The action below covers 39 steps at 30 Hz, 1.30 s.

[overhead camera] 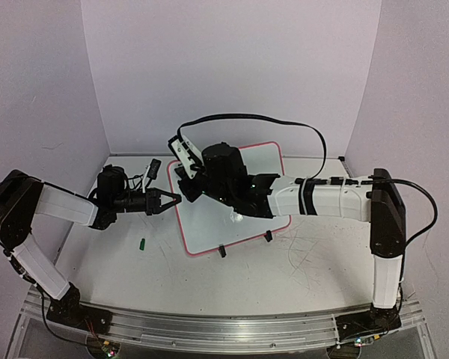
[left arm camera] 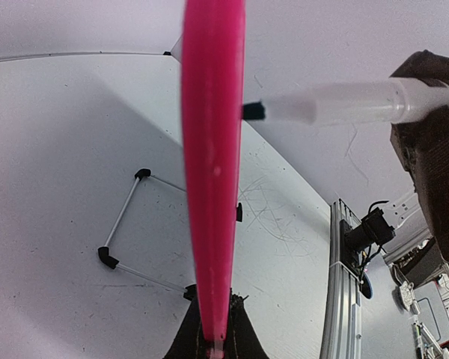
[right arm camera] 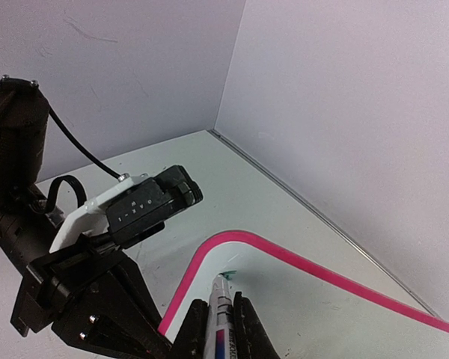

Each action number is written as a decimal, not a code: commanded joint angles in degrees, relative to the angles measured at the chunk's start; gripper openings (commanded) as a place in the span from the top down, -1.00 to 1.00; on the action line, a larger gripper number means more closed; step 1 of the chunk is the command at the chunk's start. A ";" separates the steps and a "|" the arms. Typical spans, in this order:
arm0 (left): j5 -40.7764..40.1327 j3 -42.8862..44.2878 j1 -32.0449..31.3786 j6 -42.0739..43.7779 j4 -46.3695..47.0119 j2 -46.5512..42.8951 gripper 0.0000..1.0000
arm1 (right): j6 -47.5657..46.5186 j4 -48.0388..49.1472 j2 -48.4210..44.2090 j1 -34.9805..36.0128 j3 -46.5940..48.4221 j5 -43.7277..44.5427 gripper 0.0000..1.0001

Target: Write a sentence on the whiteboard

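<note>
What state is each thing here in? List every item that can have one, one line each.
whiteboard: held by its left rim.
left hand: shut on the whiteboard's rim.
marker: uncapped, tip at the board.
right hand: shut on the marker.
sentence: barely begun, one small green mark.
green cap: off, lying on the table.

The whiteboard point(overhead camera: 209, 224) is a white rectangle with rounded corners and a thin pink-red rim. It sits skewed on the table's middle, its far right corner turned toward the back wall. Two small black clip feet point(overhead camera: 221, 251) stick out from its near edge. Its visible surface is almost blank. In the right wrist view a tiny green mark point(right arm camera: 226, 275) sits just inside one rounded corner.
</note>
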 commanded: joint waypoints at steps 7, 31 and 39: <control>-2.37 1.75 -0.42 3.81 -1.82 -1.31 1.00 | 1.22 -1.13 -0.17 0.12 -0.26 -0.07 1.00; -2.44 1.99 -0.42 4.02 -2.22 -1.01 1.00 | 1.61 -1.17 -3.19 0.08 -4.10 5.57 1.00; -2.42 2.15 -0.42 4.02 -2.25 -0.96 1.00 | 1.65 -0.73 -4.53 0.07 -6.15 6.63 1.00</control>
